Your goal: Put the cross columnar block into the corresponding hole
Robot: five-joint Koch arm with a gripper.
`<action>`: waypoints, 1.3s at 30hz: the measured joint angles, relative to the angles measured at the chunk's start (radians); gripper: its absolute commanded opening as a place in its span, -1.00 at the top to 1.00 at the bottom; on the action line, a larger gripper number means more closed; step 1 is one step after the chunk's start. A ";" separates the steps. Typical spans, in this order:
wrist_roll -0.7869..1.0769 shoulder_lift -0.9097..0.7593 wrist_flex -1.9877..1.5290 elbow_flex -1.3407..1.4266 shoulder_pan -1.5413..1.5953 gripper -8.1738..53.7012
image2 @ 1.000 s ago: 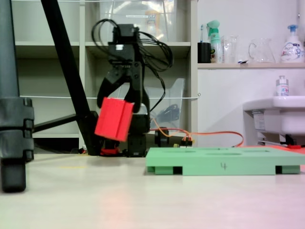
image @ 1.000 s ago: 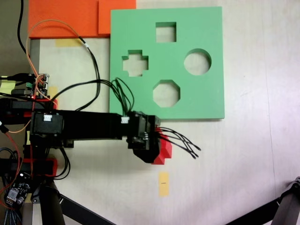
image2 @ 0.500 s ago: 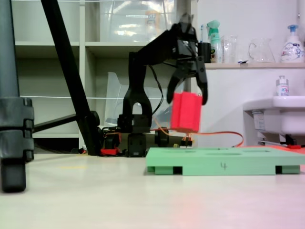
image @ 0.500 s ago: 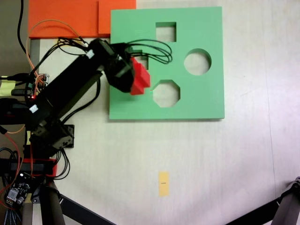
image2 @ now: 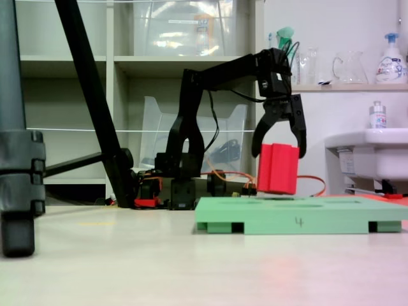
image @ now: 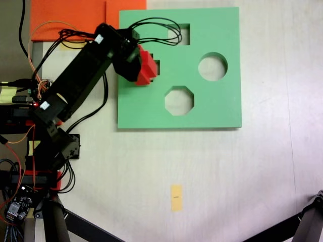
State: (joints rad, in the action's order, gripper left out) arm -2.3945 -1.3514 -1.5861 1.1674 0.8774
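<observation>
Item: cross columnar block (image2: 277, 168). Red foam, plus-shaped in section. It was held off the board with its long axis close to upright, tilted slightly; in the low side-on fixed view its lower end hung just above the board's top face, not yet entered.

Item: gripper (image2: 278, 148). Its jaws were clamped on the block's upper part, one finger on each side, pointing down. In the top-down fixed view the gripper (image: 137, 64) reached in from the left over the board's left edge.

Item: green foam board (image: 217, 108). Flat and square, lying on the table, with four cutouts: a square one at the far edge, a round one at the right, an octagonal one nearer, and the corresponding hole (image: 156, 66), plus-shaped, at the left.

Governing relation: in the top-down view the block (image: 146, 68) sat over the left part of the plus cutout, hiding most of it; only the cutout's right arm showed past the block. Judged from this, the block was nearly above its hole, which lay directly below and slightly to the right. Whether the block's arms matched the cutout's arms in rotation could not be told.

Judgement: the next move called for a small shift right, squaring up, then a straight descent.
</observation>
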 measured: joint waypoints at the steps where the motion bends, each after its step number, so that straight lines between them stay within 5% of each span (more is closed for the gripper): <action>1: -0.008 0.012 0.014 0.000 0.011 0.04; 19: -0.058 0.112 0.067 0.002 0.049 0.02; 27: -0.054 0.109 0.086 0.005 0.049 -0.94; 39: 0.189 -0.018 0.094 0.005 0.003 -0.95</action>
State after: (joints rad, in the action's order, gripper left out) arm -2.2059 -1.3698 -1.4926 1.1720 0.8805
